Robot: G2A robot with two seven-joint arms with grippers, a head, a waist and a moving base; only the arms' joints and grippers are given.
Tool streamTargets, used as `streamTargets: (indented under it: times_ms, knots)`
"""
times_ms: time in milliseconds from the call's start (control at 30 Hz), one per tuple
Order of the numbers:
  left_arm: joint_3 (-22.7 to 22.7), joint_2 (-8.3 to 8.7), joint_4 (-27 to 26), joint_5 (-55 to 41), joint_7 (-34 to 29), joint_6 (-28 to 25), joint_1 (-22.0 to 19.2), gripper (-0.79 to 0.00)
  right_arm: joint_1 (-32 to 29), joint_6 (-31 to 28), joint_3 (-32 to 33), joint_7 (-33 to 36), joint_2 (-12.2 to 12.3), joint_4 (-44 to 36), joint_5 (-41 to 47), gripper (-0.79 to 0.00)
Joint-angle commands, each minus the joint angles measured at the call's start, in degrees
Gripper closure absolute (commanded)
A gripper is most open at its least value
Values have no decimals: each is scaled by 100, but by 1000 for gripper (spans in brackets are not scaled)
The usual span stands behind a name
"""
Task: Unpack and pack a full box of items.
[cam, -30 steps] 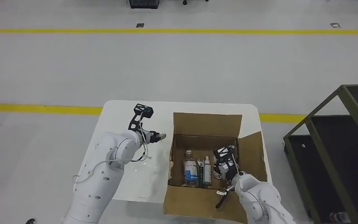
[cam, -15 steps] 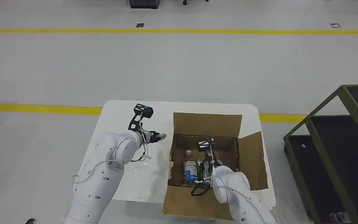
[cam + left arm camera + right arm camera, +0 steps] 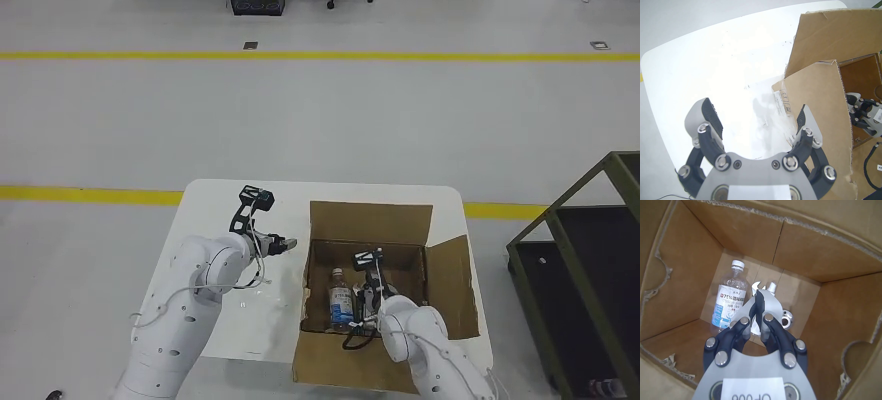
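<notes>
An open cardboard box (image 3: 368,222) stands on the white table (image 3: 220,205). On its floor lie a clear bottle (image 3: 730,298) with a white cap and blue label, a small white spray bottle (image 3: 772,286), a metal wrench (image 3: 755,286) and a metal flange ring (image 3: 786,318). My right gripper (image 3: 758,294) hangs inside the box above the wrench and spray bottle, shut with nothing in it. In the top view the right gripper (image 3: 368,290) sits beside the bottle (image 3: 340,300). My left gripper (image 3: 755,109) is open over the bare table, just outside the box's left wall (image 3: 819,94).
The box flaps (image 3: 452,280) stand spread outward on all sides but the left. A dark green metal rack (image 3: 590,250) stands off the table to the right. Bare tabletop (image 3: 715,56) lies left of the box.
My right gripper moved leftward inside the box, from its right side to over the items in the middle, then held nearly still. The left arm has not moved.
</notes>
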Motion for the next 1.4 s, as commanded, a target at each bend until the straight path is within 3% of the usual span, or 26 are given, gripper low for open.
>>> streamTargets:
  times_ms: [0,100,267,300,367,400,967,1300,1367]
  knots:
    - [-20,10,19,114,166,-1,37,-785,-17,73,10,-65,-13,43,118,0]
    - [-68,33,130,532,393,138,7,-785,-35,180,-2,-142,-40,41,289,0]
    - [-216,25,167,937,1087,932,110,-785,-42,444,7,-164,-86,174,607,0]
    - [-251,23,155,971,1184,1066,142,-785,-41,462,4,-147,-99,203,732,-46]
    - [-299,20,131,967,1276,1192,195,-785,20,447,-8,-67,-115,335,871,-234]
    - [-310,18,126,921,1273,1178,213,-785,58,462,-37,-77,-126,377,886,-209]
    - [-310,18,126,921,1273,1178,213,-785,744,865,-630,-146,-378,1497,1214,-357]
    - [-310,18,126,921,1273,1178,213,-785,966,935,-817,-340,-511,2054,1508,-391]
    - [-310,18,126,921,1273,1178,213,-785,998,925,-838,-356,-530,2125,1555,-440]
